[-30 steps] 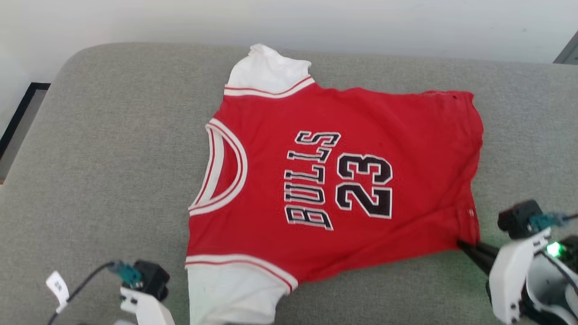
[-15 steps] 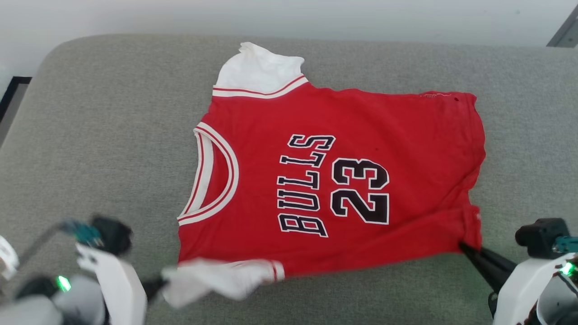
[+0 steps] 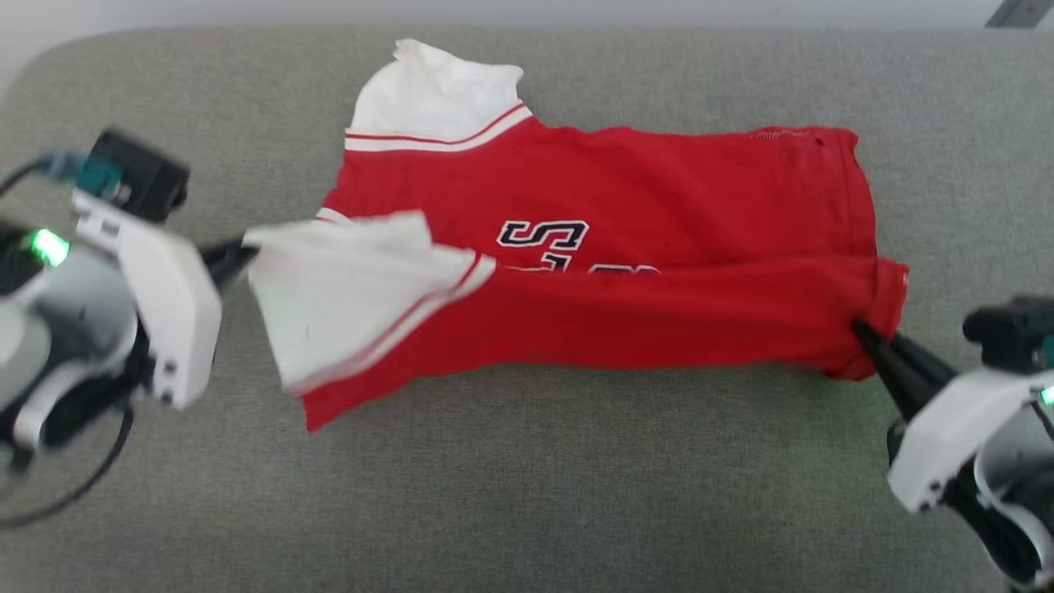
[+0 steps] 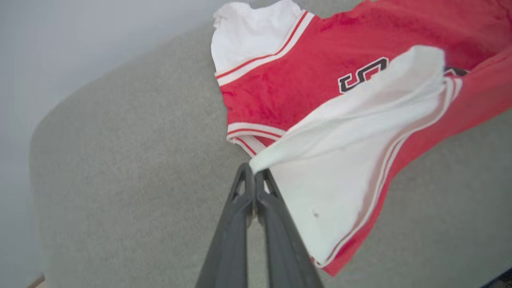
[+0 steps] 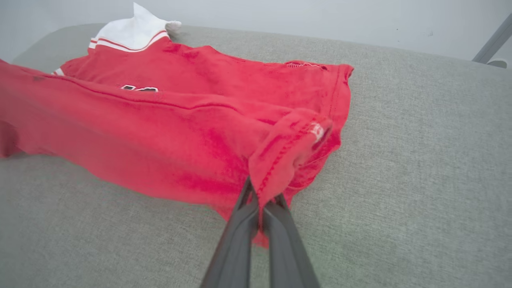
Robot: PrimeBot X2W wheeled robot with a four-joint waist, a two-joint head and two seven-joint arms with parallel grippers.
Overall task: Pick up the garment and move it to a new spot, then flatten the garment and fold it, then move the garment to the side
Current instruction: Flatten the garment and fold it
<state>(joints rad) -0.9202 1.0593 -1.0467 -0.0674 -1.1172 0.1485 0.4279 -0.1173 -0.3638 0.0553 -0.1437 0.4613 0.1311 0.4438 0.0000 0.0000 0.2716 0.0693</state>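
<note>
Head view: shirt (image 3: 659, 189) lies midway on the cushion (image 3: 527, 494), long axis left-right, collar end left, hem right; near edge raised over the lettering, "S" legible.
Left wrist view: left gripper (image 4: 253, 174) clenched on white sleeve (image 4: 340, 160).
Right wrist view: right gripper (image 5: 260, 196) clenched on hem corner (image 5: 292, 148).

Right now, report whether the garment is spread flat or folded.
Half folded: the garment has its near edge doubled over the lettering, both jaws shut on its corners.

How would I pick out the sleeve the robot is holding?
On the grey cushion lies a red shirt. The held white sleeve is raised over its chest, pinched by the left pincer; the other sleeve lies flat farther back.
</note>
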